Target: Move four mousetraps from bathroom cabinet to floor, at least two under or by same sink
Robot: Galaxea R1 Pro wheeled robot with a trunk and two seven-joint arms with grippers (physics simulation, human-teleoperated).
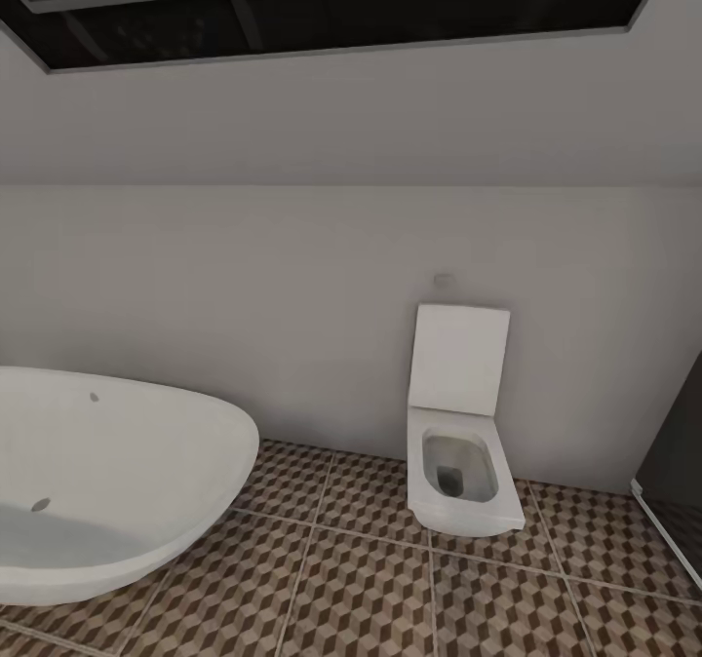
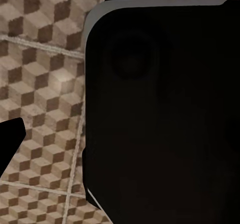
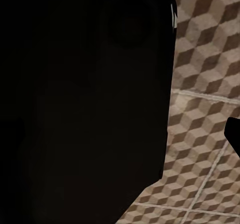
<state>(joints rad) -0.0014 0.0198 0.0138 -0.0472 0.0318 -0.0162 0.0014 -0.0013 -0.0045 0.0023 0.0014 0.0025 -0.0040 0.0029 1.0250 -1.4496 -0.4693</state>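
The bathroom floor (image 1: 370,579), tiled in a brown, beige and white cube pattern with pale grout lines, spreads across the lower part of the head view. It also lies beneath both arms in the left wrist view (image 2: 45,84) and the right wrist view (image 3: 205,84). One dark fingertip (image 2: 10,139) pokes in at the edge of the left wrist view, and another fingertip (image 3: 235,134) at the edge of the right wrist view. Neither shows how its jaws stand. The mousetraps, the cabinet and the sink are out of view.
A white oval bathtub (image 1: 107,482) stands at the left. A white square toilet (image 1: 458,462) with its lid up sits against the pale wall, and a dark panel (image 1: 678,462) stands at the right edge. The robot's black body (image 2: 160,109) (image 3: 85,104) blocks much of both wrist views.
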